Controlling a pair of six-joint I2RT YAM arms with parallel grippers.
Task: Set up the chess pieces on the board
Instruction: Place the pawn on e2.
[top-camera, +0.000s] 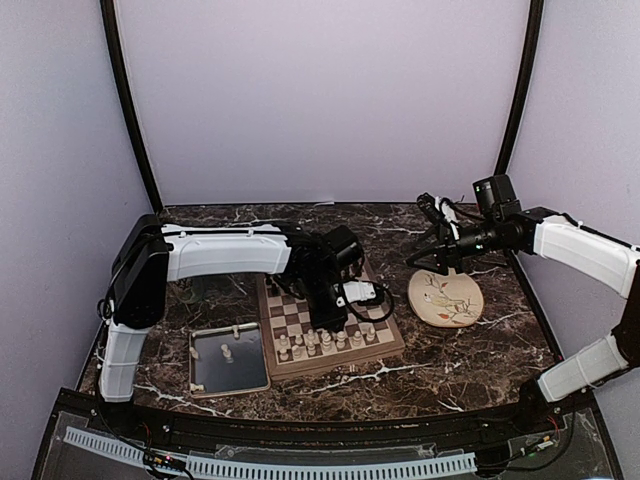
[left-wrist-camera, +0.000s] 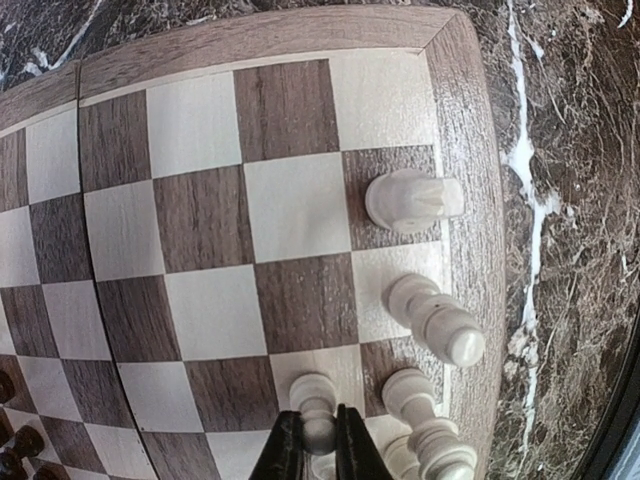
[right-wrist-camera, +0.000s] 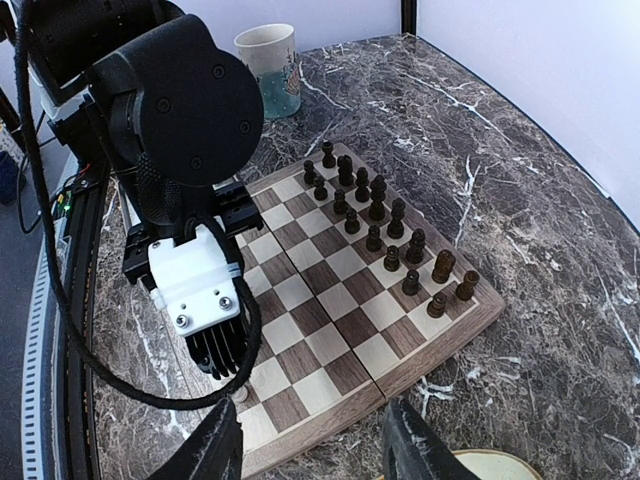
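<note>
The board (top-camera: 392, 348) lies at the table's middle, with cream-white chess pieces (top-camera: 326, 342) along its near edge. My left gripper (left-wrist-camera: 318, 447) is shut on the head of a white pawn (left-wrist-camera: 316, 405), whose base is over a light square in the second row. Beside it stand a white knight (left-wrist-camera: 412, 200), a bishop (left-wrist-camera: 438, 320) and another white piece (left-wrist-camera: 428, 430). The right wrist view shows dark brown pieces (right-wrist-camera: 385, 225) in two rows on the board's far side (right-wrist-camera: 340, 300). My right gripper (right-wrist-camera: 315, 455) hangs open and empty off the board's right edge.
A grey metal tray (top-camera: 203, 378) left of the board holds four white pieces (top-camera: 227, 351). A round floral plate (top-camera: 446, 298) lies right of the board, below my right gripper (top-camera: 437, 262). A mug (right-wrist-camera: 270, 68) stands left of the board, behind the left arm.
</note>
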